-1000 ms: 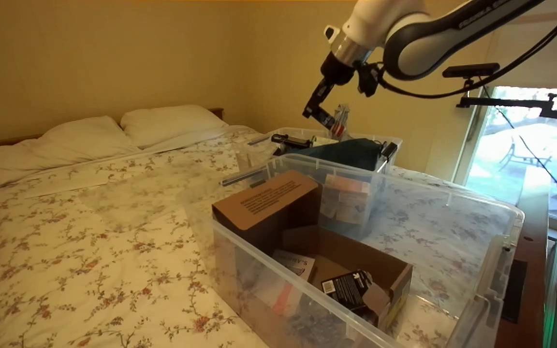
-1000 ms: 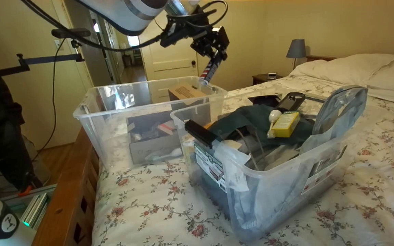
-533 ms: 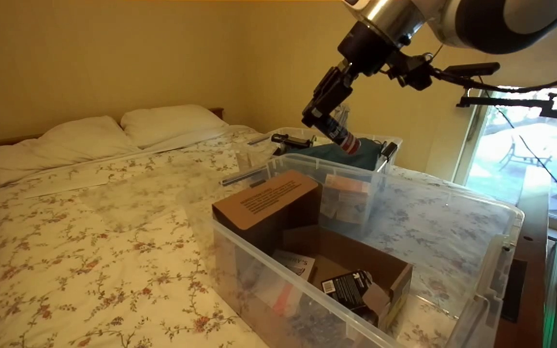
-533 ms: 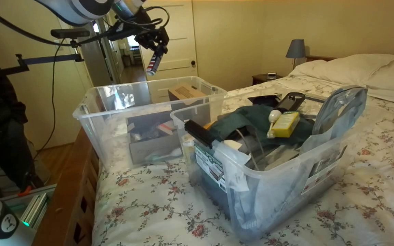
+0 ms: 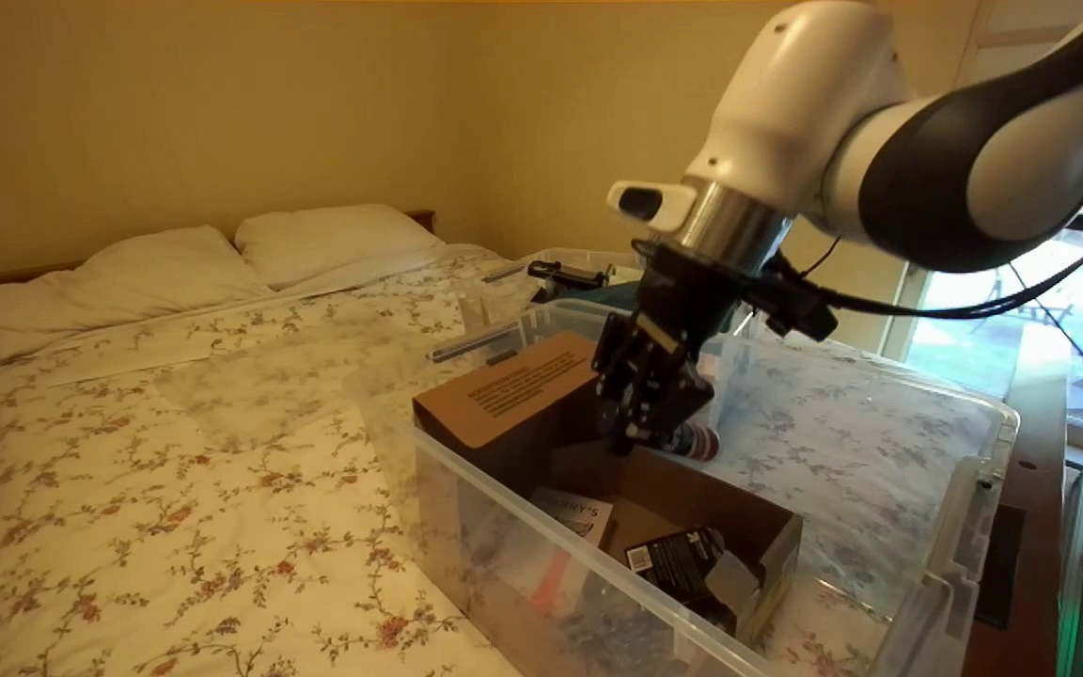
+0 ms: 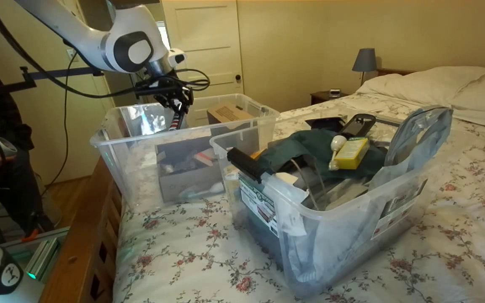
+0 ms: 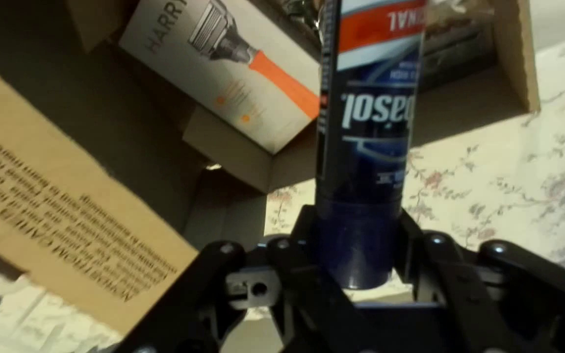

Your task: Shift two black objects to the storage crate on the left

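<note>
The tool [image 7: 356, 235] is clamped around the cap [image 7: 358, 262] of a dark can [image 7: 373, 108], upper middle of the wrist view, and it hangs over the storage crate [image 6: 133, 168], left half of an exterior view. I'm guessing the can counts as one of the two black objects. The other might be the black slotted piece [image 6: 358, 125] on top in the cluttered bin [image 6: 322, 248], right of centre in an exterior view, can't swear to it. What bugs me: only one end is gripped, so if the free end clips the carton [image 5: 729, 512] wall, it'll probably twist, or the cap could pop off. And letting go too high might bounce it off the razor box [image 7: 233, 83], upper left of the wrist view.
</note>
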You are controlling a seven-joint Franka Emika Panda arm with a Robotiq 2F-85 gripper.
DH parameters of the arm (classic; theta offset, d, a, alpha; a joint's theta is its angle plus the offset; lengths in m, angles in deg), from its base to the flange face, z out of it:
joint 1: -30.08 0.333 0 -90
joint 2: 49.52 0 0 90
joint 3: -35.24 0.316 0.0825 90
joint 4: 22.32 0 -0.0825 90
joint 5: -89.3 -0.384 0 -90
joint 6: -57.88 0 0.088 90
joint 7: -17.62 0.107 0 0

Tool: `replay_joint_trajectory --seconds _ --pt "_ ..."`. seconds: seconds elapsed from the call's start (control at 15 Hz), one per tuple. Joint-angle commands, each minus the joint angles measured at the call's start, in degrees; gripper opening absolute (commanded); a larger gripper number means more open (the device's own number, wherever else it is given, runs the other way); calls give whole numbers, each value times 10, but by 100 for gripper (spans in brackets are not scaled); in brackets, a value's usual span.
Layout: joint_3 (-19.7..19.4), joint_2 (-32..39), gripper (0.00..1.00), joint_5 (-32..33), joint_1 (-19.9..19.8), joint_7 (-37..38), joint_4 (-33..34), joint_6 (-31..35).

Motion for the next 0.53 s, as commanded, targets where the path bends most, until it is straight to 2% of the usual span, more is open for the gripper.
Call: replay_joint_trajectory --seconds 0.0,0.33,0.4,0.47 --pt "39 91 13 -23 -40 -103 43 -4" --pt "58 164 13 38 -76 -151 78 -14" --pt "53 171 54 56 -75 -152 84 -12" --pt "49 176 65 70 -75 -150 90 -11"
